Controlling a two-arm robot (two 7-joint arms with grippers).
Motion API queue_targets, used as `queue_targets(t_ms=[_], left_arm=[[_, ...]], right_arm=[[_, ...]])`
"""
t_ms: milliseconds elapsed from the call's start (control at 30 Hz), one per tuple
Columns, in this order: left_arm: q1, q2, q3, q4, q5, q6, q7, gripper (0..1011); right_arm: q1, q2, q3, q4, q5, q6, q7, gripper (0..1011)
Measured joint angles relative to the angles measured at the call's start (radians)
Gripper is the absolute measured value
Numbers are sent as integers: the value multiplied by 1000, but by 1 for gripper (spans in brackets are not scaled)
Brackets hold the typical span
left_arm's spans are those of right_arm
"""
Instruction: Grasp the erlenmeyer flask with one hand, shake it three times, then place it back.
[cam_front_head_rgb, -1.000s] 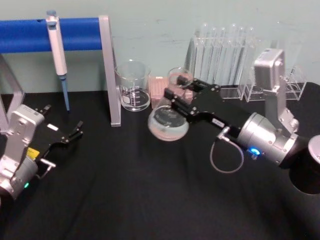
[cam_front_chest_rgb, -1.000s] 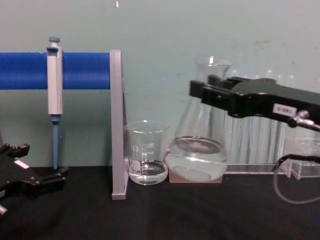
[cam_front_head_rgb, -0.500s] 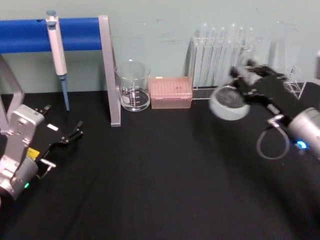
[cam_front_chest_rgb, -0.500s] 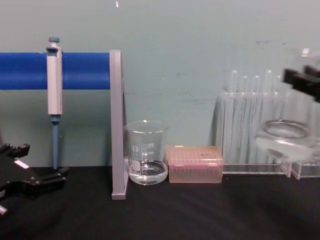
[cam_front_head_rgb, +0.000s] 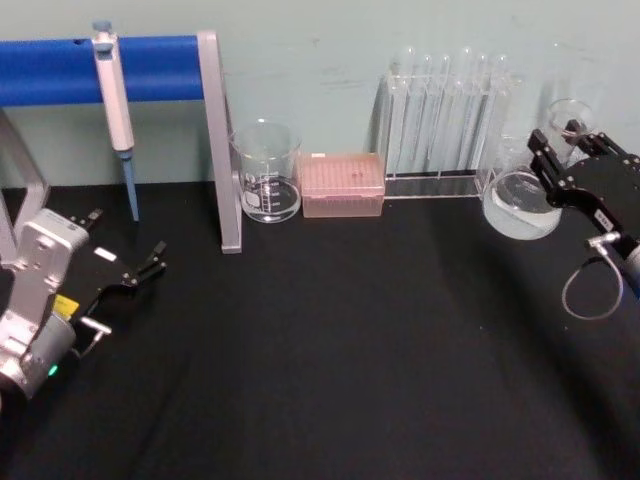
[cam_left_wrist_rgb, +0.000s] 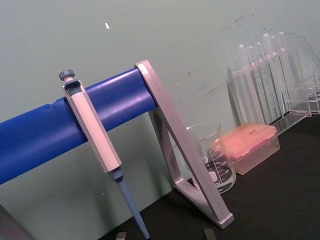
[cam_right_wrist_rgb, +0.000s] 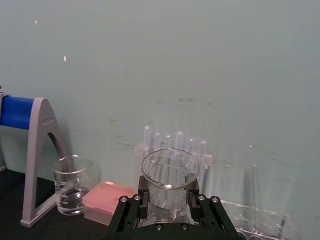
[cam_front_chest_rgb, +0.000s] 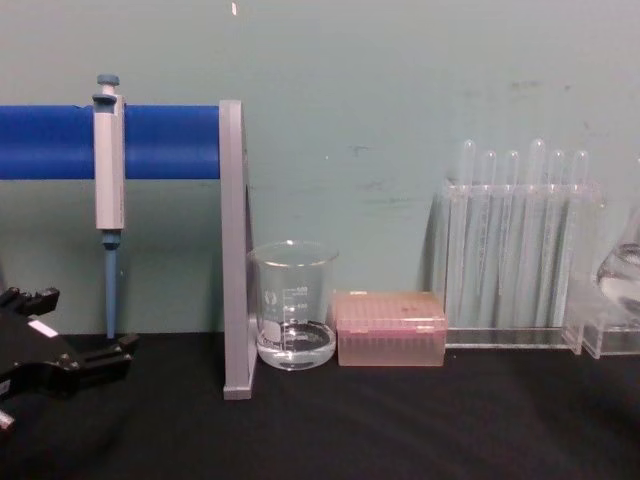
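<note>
Pinching erlenmeyer flask (cam_front_head_rgb: 520, 208) neck between right gripper (cam_front_head_rgb: 552, 165) jaws | flask body hangs just below them | left gripper (cam_front_head_rgb: 124, 240) idle, fingers spread

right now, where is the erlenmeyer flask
In the head view the erlenmeyer flask is at the far right, gripped at its neck by the right claw, just right of the test tube rack.

You have a blue bar (cam_front_chest_rgb: 60, 142) across the back left, carried on a grey frame (cam_front_chest_rgb: 233, 250), with a pipette (cam_front_chest_rgb: 108, 170) hanging upright from it. Just right of the frame stands a glass beaker (cam_front_chest_rgb: 293, 305), then a pink box (cam_front_chest_rgb: 390, 328) just beside it, then a clear rack of upright test tubes (cam_front_chest_rgb: 515, 250), all on the black table (cam_front_chest_rgb: 350, 430).
</note>
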Motion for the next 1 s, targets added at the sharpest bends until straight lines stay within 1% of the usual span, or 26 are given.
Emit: queue_targets(t_ms=[133,267,400,500,600,633,667,700,800,833,1000], left_arm=[[0,0,0,0,0,0,0,1001],[0,0,0,0,0,0,0,1001],[0,0,0,0,0,0,0,1001],[0,0,0,0,0,0,0,1001],[0,0,0,0,0,0,0,1001],[0,0,0,0,0,0,0,1001],[0,0,0,0,0,0,0,1001],[0,0,0,0,0,0,0,1001],[0,0,0,0,0,0,0,1001],[0,0,0,0,0,0,0,1001],[0,0,0,0,0,0,0,1001]], right_arm=[[13,-8,-9,8,-5,6,26,449],[33,-17,-29,20,-7,12,62,449],[59,-27,-59,35,-7,18,111,449],[86,-32,-101,49,2,26,165,450],[104,-33,-132,57,10,31,199,449],[116,-33,-153,62,15,35,220,450],[121,-33,-164,65,18,38,230,450],[131,-32,-183,71,24,41,249,449],[144,-31,-207,79,32,45,271,449],[153,-29,-221,85,37,47,283,450],[170,-23,-252,99,58,53,310,450]])
